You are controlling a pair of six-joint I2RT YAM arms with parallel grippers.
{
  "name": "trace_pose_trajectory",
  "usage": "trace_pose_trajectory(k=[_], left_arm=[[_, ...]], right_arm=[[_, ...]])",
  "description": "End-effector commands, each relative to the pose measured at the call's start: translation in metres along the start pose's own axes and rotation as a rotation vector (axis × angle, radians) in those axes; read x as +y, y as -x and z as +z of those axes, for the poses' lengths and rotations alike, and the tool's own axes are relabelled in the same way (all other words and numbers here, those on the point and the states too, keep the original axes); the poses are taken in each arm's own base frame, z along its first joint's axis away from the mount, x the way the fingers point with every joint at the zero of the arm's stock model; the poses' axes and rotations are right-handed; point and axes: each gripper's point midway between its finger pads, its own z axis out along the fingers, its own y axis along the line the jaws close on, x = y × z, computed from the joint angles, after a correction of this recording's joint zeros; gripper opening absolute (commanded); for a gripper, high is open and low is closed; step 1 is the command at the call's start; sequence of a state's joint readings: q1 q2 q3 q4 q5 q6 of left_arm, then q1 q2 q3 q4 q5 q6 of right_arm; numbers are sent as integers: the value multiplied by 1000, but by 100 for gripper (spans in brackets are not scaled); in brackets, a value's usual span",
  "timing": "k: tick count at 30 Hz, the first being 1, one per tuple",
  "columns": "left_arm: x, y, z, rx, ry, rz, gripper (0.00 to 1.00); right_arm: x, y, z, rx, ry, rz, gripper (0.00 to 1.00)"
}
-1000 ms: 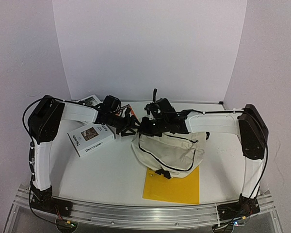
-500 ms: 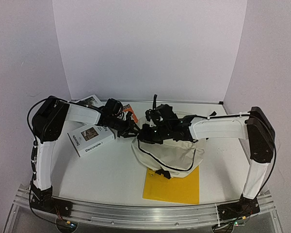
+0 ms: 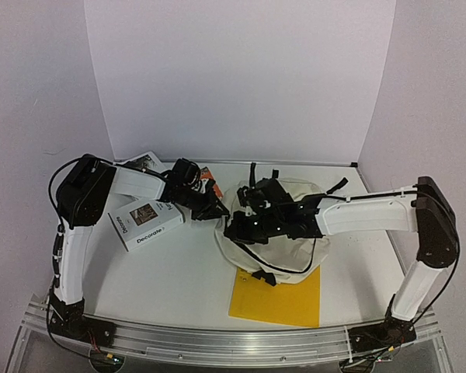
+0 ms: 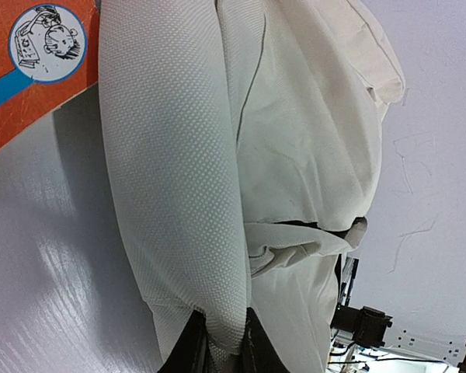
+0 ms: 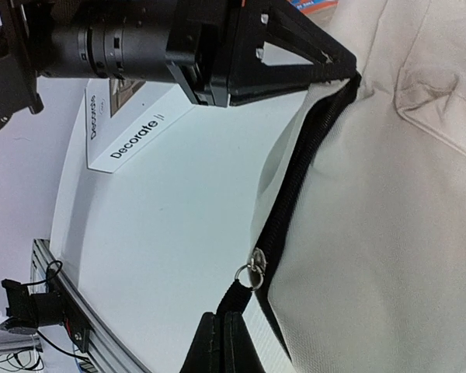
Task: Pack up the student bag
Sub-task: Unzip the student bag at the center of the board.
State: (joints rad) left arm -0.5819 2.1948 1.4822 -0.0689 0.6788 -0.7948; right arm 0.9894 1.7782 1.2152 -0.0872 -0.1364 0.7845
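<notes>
Student bag [image 3: 283,252], cream with black zippers, lies slumped on the white table [image 3: 179,272], right of middle. Its near edge overlaps a yellow sheet [image 3: 276,303] lying flat toward the front.

The left claw [image 4: 221,343] is pinched narrow on a fold of the bag's cloth at the bag's left rim. From the right wrist, its black tip meets the upper end of the zipper [image 5: 295,179]. The cloth rises from the pinch in a tall ridge, seen from the left wrist.

The right claw [image 5: 221,342] reaches in over the bag from the right. Its fingers are pressed together on the black zipper pull [image 5: 237,299], which hangs from a small metal ring [image 5: 252,270] on the zipper line.

A white book [image 3: 145,221] printed "Decorate" lies on the table left of the bag, apart from it. An orange book [image 4: 31,70] lies beside the bag's far left side, and another book [image 3: 146,161] lies near the back wall.
</notes>
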Motion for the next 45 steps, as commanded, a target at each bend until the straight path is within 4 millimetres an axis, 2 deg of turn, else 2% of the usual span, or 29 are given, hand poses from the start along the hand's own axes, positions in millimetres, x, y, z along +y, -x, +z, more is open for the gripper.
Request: trace_pose_trajectory(k=[1, 8, 11, 13, 14, 17, 20, 24, 27, 30, 34, 41, 44, 45], left_arm=[[-14, 34, 0, -108, -17, 51, 11], [-24, 60, -8, -194, -36, 96, 6], [-26, 61, -11, -194, -25, 104, 6], [-29, 59, -17, -194, -18, 114, 11], [-28, 55, -20, -187, -2, 113, 16], [-28, 38, -41, -177, 64, 129, 45], [-33, 22, -65, -187, 118, 152, 63], [-38, -15, -77, -157, 157, 138, 71], [-46, -48, -71, -109, 161, 120, 72], [-53, -71, -60, -64, 140, 90, 72], [-51, -91, -48, -11, 110, 13, 70], [-48, -102, -29, 39, 88, -1, 69], [-49, -101, -25, 38, 82, 0, 63], [-47, -101, -24, 37, 86, -4, 56]], right_arm=[[16, -7, -27, -4, 36, 11, 0], [-6, -18, -46, -16, -14, 66, 0], [-17, -25, -50, -13, -38, 71, 0], [-19, -27, -50, -8, -44, 62, 0], [-19, -27, -50, -6, -44, 55, 0], [-11, -19, -47, -17, -34, 29, 0], [-2, -8, -44, -44, -29, -4, 0], [4, 0, -39, -56, -28, -36, 0], [5, 0, -34, -50, -26, -46, 0], [6, -1, -33, -47, -22, -51, 0], [5, -2, -35, -49, -21, -53, 0], [2, -5, -37, -48, -24, -49, 0], [1, -5, -38, -47, -25, -46, 0], [1, -6, -37, -47, -27, -46, 0]])
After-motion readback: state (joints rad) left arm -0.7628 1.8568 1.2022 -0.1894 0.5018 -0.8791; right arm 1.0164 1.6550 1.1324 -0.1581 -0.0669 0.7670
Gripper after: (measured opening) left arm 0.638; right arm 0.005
